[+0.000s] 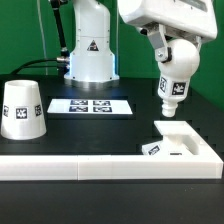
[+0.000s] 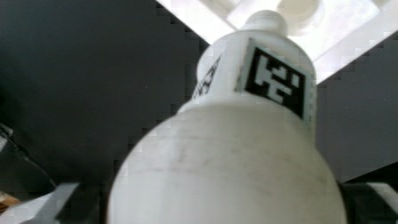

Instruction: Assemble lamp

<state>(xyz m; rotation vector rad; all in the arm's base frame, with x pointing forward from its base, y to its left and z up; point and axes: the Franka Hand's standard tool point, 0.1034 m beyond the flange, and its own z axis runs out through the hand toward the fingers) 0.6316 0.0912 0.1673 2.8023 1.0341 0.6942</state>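
Black table, tilted gripper clutching bulb

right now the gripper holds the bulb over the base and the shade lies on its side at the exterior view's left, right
Not quite: the shade stands upright, wide end down, as the exterior view shows. The rest holds: the gripper holds the bulb over the base.

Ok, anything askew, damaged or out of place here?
Nothing stands out. The bulb is held neck-down, slightly tilted, above the base. The shade stands upright on the table, apart from both.
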